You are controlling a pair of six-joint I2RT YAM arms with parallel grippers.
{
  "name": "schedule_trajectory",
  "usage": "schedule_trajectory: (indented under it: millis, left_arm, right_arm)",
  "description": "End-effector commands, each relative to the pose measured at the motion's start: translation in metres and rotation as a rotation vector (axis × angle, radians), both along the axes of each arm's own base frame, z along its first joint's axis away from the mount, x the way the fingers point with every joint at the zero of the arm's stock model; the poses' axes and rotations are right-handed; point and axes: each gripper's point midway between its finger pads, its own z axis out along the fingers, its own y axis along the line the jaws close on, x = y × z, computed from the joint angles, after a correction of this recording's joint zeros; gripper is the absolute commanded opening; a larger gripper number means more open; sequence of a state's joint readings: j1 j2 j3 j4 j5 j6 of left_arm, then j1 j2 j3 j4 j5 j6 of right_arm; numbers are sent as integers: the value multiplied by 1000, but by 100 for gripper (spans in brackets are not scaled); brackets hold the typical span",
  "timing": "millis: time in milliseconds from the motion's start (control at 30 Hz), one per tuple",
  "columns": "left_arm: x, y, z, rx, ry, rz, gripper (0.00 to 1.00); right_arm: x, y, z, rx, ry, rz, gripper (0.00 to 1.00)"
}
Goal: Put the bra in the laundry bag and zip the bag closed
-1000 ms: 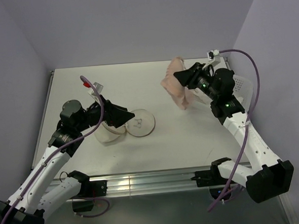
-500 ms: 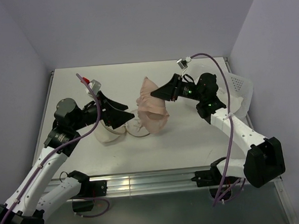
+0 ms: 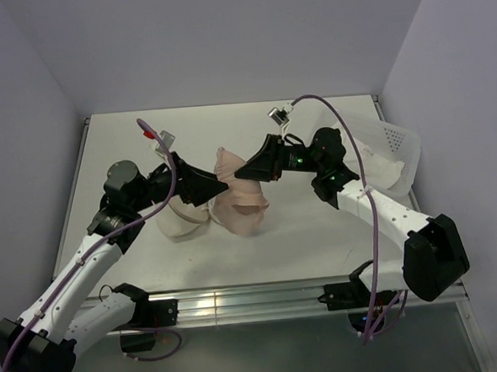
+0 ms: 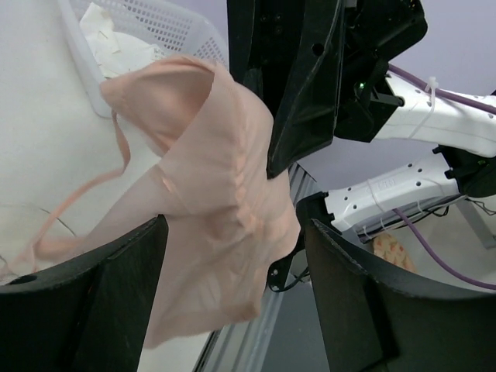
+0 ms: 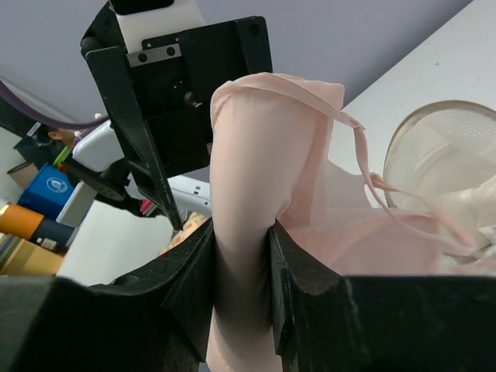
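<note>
Top view: R gripper (image 3: 241,173) is clamped on the pink bra (image 3: 239,205), holding it up over mid table (image 3: 318,224). The cloth hangs down just right of the laundry bag (image 3: 179,224). L gripper (image 3: 221,186) sits tip to tip w/ the R one, right over the bag. Clear perforated bin (image 3: 394,148) is at far right, well apart. L wrist view: L fingers (image 4: 93,271) stand wide apart, not gripping. The bra hangs in the gap btwn them, pinched at its top by the R gripper's black tips. Bin corner shows upper left, behind the bra. R wrist view: both R fingers (image 5: 194,271) are pressed on a folded ridge of bra fabric, nothing slack btwn them. The bag is at right w/ its mouth open, and a bra strap (image 5: 403,209) runs across that opening. L gripper faces the cam just behind the bra.
</note>
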State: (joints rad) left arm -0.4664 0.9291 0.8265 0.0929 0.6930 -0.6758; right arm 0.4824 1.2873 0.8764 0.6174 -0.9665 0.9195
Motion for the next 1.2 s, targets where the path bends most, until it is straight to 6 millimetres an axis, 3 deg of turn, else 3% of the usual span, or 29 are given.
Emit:
schedule_trajectory:
  millis: [0, 133, 333, 433, 467, 500, 533, 567, 600, 633, 700, 767, 800, 833, 900, 933, 1033, 1167]
  left_arm:
    - [1, -2, 16, -72, -46, 5, 77]
    - [3, -2, 10, -74, -36, 16, 71]
    - [5, -1, 8, -76, -35, 28, 49]
    - [7, -1, 8, -75, -31, 36, 35]
    - [6, 0, 7, -78, -31, 40, 24]
    - [6, 1, 7, -86, -26, 49, 19]
    - [8, 2, 9, -94, -31, 66, 5]
    - [7, 5, 13, -102, -41, 81, 0]
    - [7, 7, 14, -104, -42, 97, 0]
    - [10, 9, 16, -107, -42, 122, 0]
    - [9, 14, 21, -112, -28, 148, 0]
    - [12, 19, 25, -118, 3, 197, 0]
    - [13, 22, 27, -119, 16, 217, 0]
    - [15, 24, 28, -117, 30, 239, 0]
    - [20, 31, 32, -116, 69, 298, 0]
    - [21, 32, 33, -120, 80, 313, 0]
    - [27, 38, 40, -151, 105, 373, 0]
    - [36, 40, 49, -176, 118, 409, 0]
  right_arm:
    - [-4, 6, 1, 15, -33, 25, 36]
    - [-6, 11, -4, 7, -28, 38, 36]
    - [-4, 17, -20, -22, 4, 42, 36]
    - [-1, 21, -26, -57, 8, 37, 36]
    - [0, 22, -29, -70, 11, 38, 36]
    - [0, 23, -33, -85, 23, 34, 36]
    - [-2, 23, -32, -88, 6, 36, 38]
    - [-1, 23, -32, -91, -3, 29, 41]
    - [2, 22, -36, -111, 14, 7, 48]
    - [4, 21, -33, -122, -28, -11, 62]
    - [9, 18, -38, -168, -44, -49, 75]
    - [9, 12, -27, -177, -95, -88, 86]
    - [15, 8, -31, -212, -116, -138, 86]
    - [14, 1, -20, -213, -160, -176, 87]
    - [17, -9, -20, -261, -214, -242, 87]
    - [21, -19, -10, -272, -265, -327, 87]
    - [20, -34, -2, -348, -409, -474, 87]
    - [2, -27, 15, -351, -557, -522, 87]
